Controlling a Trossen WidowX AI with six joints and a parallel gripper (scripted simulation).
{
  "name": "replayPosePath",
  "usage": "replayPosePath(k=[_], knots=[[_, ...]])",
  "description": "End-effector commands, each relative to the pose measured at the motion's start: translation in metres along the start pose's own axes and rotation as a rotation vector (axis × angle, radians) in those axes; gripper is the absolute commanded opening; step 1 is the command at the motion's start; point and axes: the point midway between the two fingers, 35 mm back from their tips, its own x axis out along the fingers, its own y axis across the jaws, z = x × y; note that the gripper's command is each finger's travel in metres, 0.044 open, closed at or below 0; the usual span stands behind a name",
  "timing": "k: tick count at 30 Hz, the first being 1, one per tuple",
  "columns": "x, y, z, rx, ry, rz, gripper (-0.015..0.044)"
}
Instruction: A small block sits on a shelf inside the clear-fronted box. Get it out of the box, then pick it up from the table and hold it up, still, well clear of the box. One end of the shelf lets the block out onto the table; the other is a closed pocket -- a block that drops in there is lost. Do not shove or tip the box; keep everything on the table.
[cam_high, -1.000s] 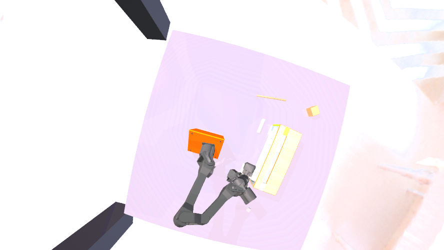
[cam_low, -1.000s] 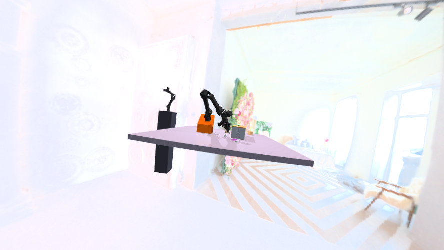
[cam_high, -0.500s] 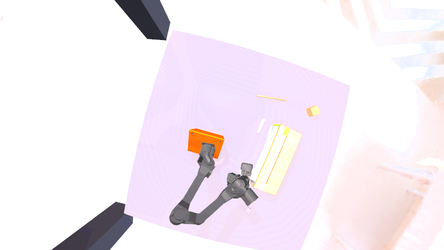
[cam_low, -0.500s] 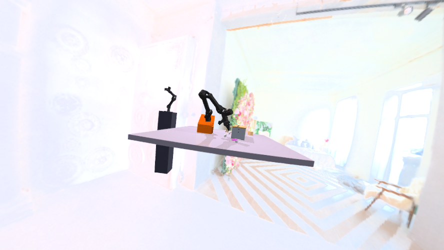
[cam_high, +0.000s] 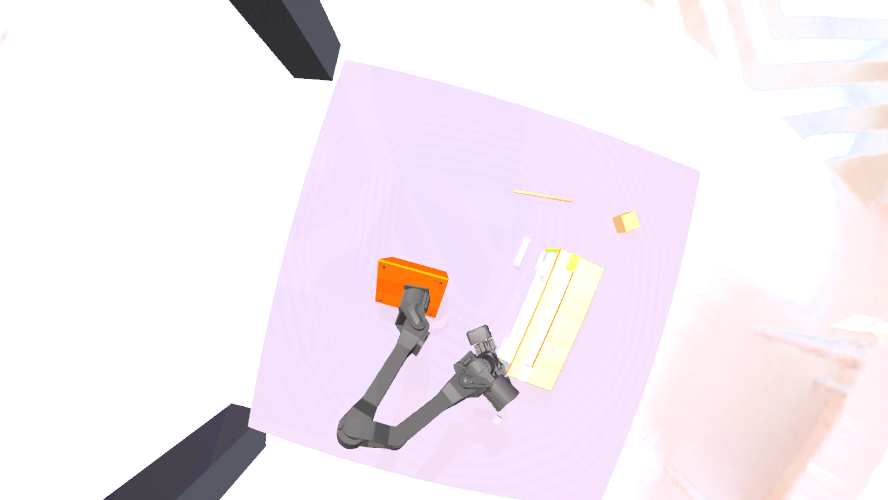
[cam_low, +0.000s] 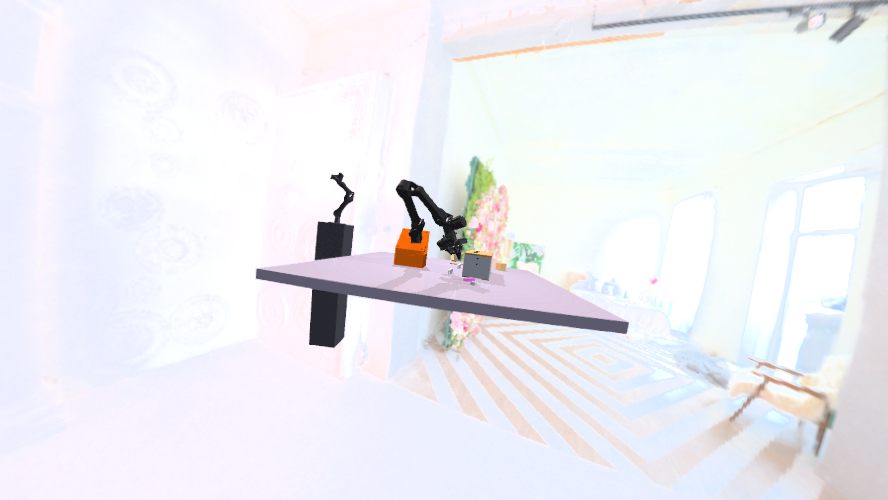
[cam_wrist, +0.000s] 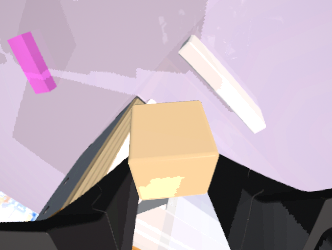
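Because the small tan cube-shaped block (cam_low: 453, 257) (cam_wrist: 172, 132) is out of the box and pinched between the black gripper's (cam_high: 490, 361) (cam_low: 456, 253) (cam_wrist: 173, 167) two fingers, the job looks to be at the lift. It hangs above the pale lilac table (cam_high: 372, 155) (cam_low: 347, 273), just beside the grey-ended, wood-topped box (cam_high: 568, 310) (cam_low: 477, 267) (cam_wrist: 97, 165). A magenta bar (cam_low: 468, 279) (cam_wrist: 32, 62) lies on the table nearby. What the next move calls for, I judge, is raising the block further and drawing it away from the box without brushing its wall, then holding it steady, the grip kept firm.
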Motion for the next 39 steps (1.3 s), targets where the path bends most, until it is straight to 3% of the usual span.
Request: replayPosePath(k=[1,39], knots=[[-0.004,0.003,-0.001,-0.164,-0.004,0.009,0.0000],[-0.030,0.002,-0.005,-1.641,-0.050,-0.010,0.0000]])
